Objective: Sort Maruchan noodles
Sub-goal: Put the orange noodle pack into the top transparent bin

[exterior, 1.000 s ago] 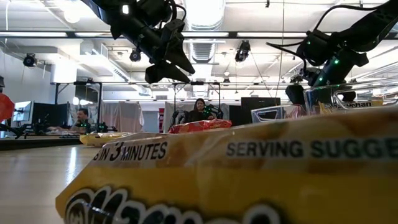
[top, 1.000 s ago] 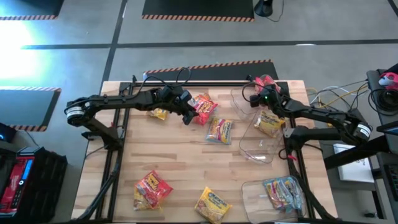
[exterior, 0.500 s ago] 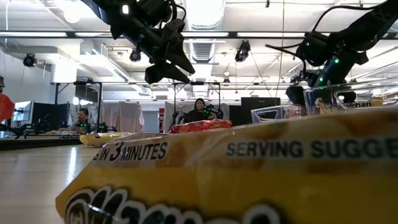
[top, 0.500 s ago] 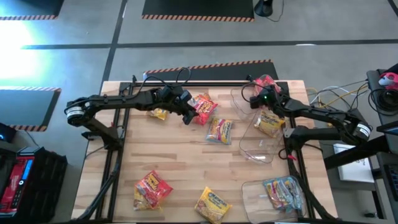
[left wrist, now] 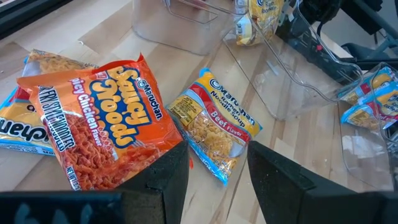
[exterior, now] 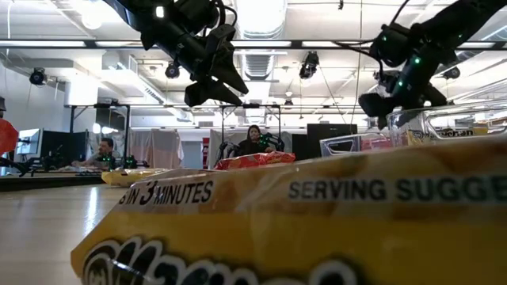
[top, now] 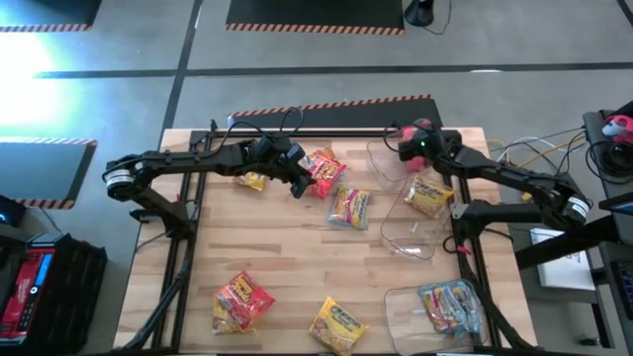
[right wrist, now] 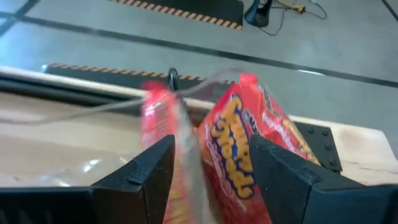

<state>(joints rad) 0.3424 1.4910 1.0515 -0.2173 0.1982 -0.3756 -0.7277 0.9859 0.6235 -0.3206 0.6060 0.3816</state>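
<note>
1. The left arm reaches in from the counter's [top: 297, 247] left edge, stretched almost level toward the middle of the far half.
2. The left pincer [top: 300, 185] hangs above the wood with its fingers [left wrist: 166, 180] spread and nothing between them, just beside a red-orange packet [left wrist: 102, 121] and near a beef packet [left wrist: 214, 124].
3. The right arm comes in from the right edge, its forearm angled toward the far right corner.
4. The right pincer [top: 407, 144] is raised over the far clear tub [top: 381, 163], fingers parted around a red packet [right wrist: 239, 146].
5. A yellow packet [top: 429, 193] sits in the middle tub [top: 415, 237]; a blue packet [top: 447, 303] lies in the near tub [top: 396, 307].
6. Three more packets [top: 241, 300] lie loose on the near half.
</note>
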